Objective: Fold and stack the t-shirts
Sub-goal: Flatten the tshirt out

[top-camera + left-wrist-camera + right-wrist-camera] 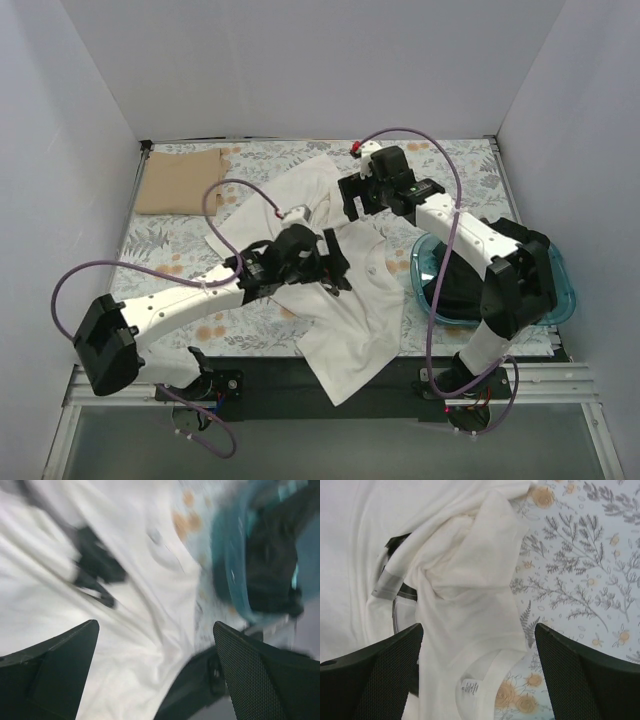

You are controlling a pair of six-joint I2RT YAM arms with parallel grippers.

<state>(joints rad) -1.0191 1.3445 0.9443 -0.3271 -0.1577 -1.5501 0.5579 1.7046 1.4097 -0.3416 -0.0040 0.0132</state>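
A white t-shirt [350, 300] lies crumpled across the middle of the flowered table, its lower end hanging over the near edge. A folded tan t-shirt [180, 182] lies at the back left. My left gripper [335, 265] is open and empty above the white shirt; its wrist view is blurred, with the gripper [155, 625] over the white cloth [125, 645]. My right gripper [352, 195] is open and empty above the shirt's bunched upper part. In its wrist view the gripper [479, 627] hangs over the shirt [465, 580] near the collar label [469, 686].
A blue plastic bin [565, 290] holding a dark garment [455, 285] stands at the right, next to the right arm. It also shows in the left wrist view [227, 565]. White walls enclose the table on three sides. A black strip runs along the near edge.
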